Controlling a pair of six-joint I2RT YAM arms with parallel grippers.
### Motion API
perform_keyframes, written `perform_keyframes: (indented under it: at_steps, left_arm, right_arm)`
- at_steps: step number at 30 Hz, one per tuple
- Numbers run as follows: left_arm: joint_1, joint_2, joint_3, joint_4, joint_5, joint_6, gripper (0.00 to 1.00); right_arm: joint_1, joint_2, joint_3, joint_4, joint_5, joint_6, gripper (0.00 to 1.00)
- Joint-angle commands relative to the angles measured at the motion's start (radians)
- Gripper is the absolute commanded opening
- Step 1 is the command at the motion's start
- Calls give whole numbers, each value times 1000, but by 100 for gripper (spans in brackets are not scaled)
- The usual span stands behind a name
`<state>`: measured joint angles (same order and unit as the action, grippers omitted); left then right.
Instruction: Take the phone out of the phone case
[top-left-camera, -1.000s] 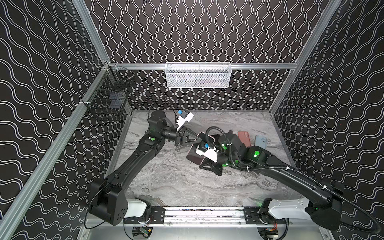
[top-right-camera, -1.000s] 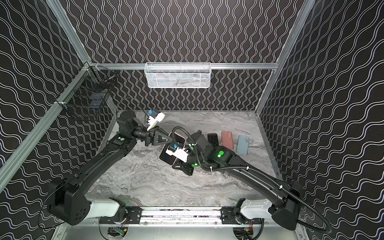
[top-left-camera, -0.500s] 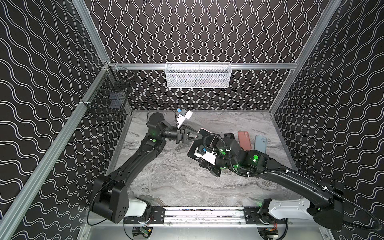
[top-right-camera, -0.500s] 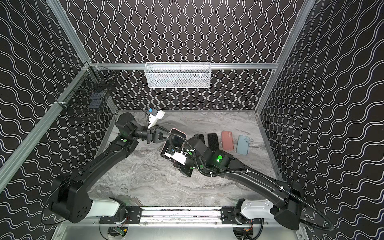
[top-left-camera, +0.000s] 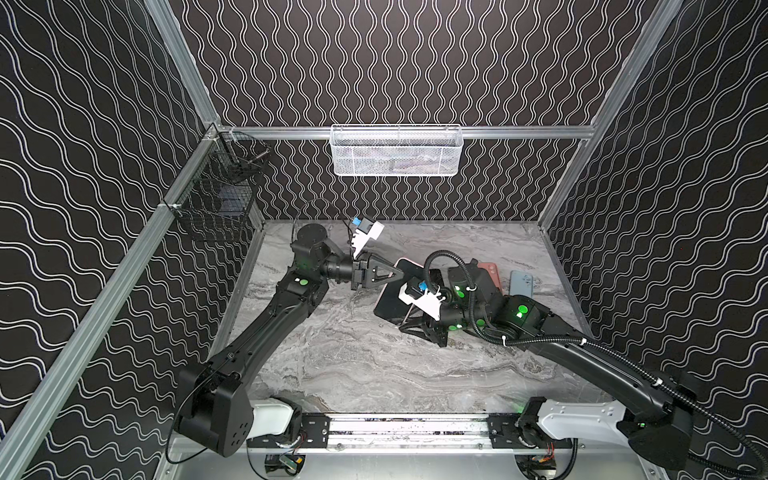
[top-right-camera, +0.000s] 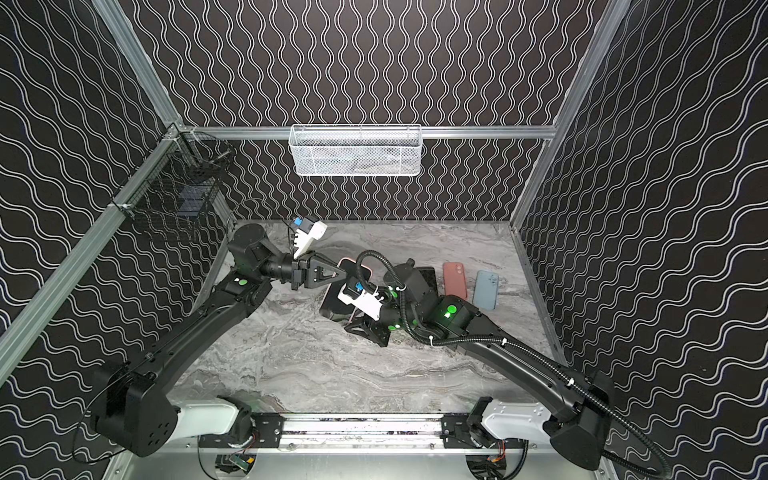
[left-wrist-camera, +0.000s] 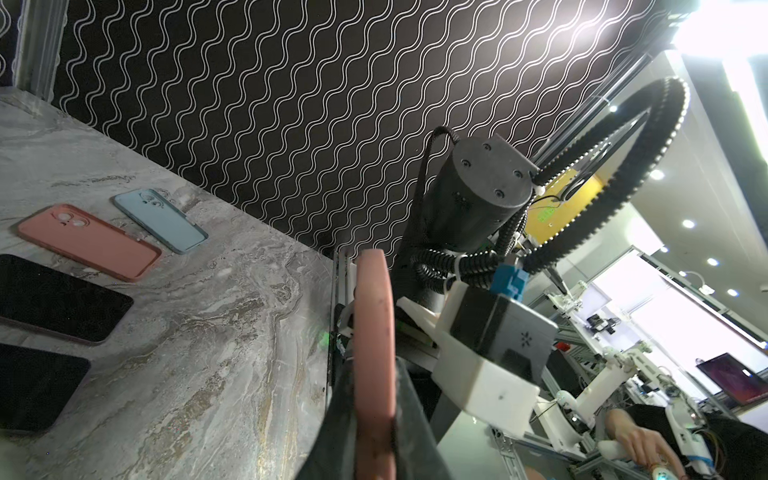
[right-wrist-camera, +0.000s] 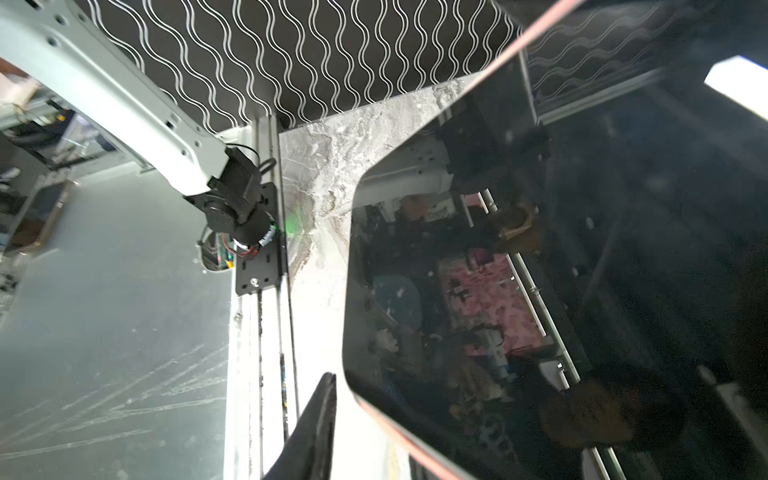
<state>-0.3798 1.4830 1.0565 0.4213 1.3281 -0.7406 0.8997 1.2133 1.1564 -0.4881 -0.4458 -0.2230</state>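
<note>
Two tools on one job. Clenched with the left gripper (top-left-camera: 397, 274) on the rim of the pink phone case (left-wrist-camera: 374, 316), pinched edge-on between its fingers (left-wrist-camera: 338, 424) and held tilted over the table (top-left-camera: 353, 365). Right at the tip of the right gripper (top-left-camera: 411, 327), at the low end: the phone (right-wrist-camera: 540, 249), seemingly not yet out of that case, pink rim showing round its corner. Only one right finger (right-wrist-camera: 320, 415) in the wrist view, just apart from that corner, the other hidden; impossible to tell released from grasping.

Could go wrong three ways. Pulling with so thin a bite on a soft rim: slipping off, dropping phone and case onto the table. Prying at a single corner without backing: bending the rim instead of freeing the phone. Swinging the right wrist back: knocking into the left gripper just behind it.

Counted, outward from the tools: one cased phone in the air; two dark phones (left-wrist-camera: 54, 299) flat on the table beyond the left fingertips; farther, two empty cases, one salmon case (left-wrist-camera: 87, 241), one blue case (left-wrist-camera: 162, 220); farthest, two baskets, white mesh basket (top-left-camera: 397, 149) on the back wall, black wire basket (top-left-camera: 216, 203) off to the left arm's side.
</note>
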Motion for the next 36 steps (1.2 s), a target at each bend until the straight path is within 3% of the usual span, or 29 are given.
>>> perform_keyframes:
  at_steps: [1,7,17,24,27,30,36]
  left_arm:
    - [-1,14,-13,197,-9,-121,0]
    - [-2,39,-35,372,-12,-269,0]
    - [-1,11,-9,151,-39,-114,0]
    - [-2,20,-16,220,-46,-175,0]
    - [-4,25,-23,258,-47,-211,0]
    - [-5,22,-27,264,-52,-211,0]
    - [-5,20,-29,267,-57,-218,0]
  right_arm:
    - [1,13,8,58,-71,6,30]
    - [1,26,3,83,-82,19,29]
    - [-21,26,5,133,-108,39,20]
    - [-24,25,-1,153,-126,43,11]
    - [-27,28,7,153,-137,46,13]
    - [-37,33,8,160,-166,49,21]
    - [-68,24,-7,202,-224,80,20]
